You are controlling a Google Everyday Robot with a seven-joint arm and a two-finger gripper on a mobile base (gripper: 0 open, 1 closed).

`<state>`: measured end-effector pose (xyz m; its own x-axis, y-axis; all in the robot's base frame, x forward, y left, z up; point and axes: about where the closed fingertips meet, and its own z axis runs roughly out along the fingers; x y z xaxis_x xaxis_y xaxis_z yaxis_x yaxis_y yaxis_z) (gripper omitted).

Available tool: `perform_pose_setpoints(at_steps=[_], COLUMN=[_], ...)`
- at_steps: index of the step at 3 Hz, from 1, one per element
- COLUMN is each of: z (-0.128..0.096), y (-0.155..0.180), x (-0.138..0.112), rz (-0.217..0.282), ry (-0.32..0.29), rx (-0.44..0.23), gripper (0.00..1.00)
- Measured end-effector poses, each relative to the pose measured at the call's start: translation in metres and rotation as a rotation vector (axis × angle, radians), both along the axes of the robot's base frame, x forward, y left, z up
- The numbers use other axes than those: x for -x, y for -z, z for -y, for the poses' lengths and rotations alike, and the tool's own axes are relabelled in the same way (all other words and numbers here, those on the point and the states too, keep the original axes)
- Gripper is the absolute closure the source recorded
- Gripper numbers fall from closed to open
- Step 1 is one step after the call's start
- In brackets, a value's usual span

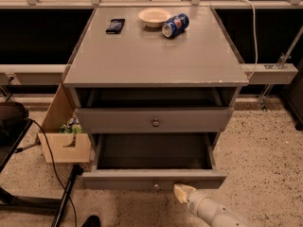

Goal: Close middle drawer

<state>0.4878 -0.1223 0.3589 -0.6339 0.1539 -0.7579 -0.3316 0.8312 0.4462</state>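
The grey cabinet (156, 56) stands in the middle of the camera view. Its middle drawer (123, 178) is pulled far out and its inside is empty; a small round knob (155, 185) sits on its flat front. The uppermost drawer (113, 119), with the same kind of knob, sticks out only a little. The lowest drawer is hidden under the open one. My gripper (182, 191), with a cream tip on a white arm coming from the lower right, is at the middle drawer's front, just right of the knob and touching or nearly touching it.
On the cabinet top lie a black phone (115, 25), a cream bowl (154, 17) and a blue can (175, 25) on its side. A wooden box (66, 143) stands on the floor at the left, beside black cables and a stand (66, 197). The floor is speckled.
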Motion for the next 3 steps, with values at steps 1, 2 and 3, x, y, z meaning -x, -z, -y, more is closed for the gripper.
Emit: perform_pose_setpoints(at_steps=[1,2,3], z=[-0.026,-0.031,-0.037], y=[0.000,0.001,0.004], x=[-0.016,-0.015,-0.023], rz=[0.003,0.009,0.017], ry=[-0.097,-0.132,-0.142], rx=[0.007,0.029,0.029], gripper=[1.00,1.00,1.00])
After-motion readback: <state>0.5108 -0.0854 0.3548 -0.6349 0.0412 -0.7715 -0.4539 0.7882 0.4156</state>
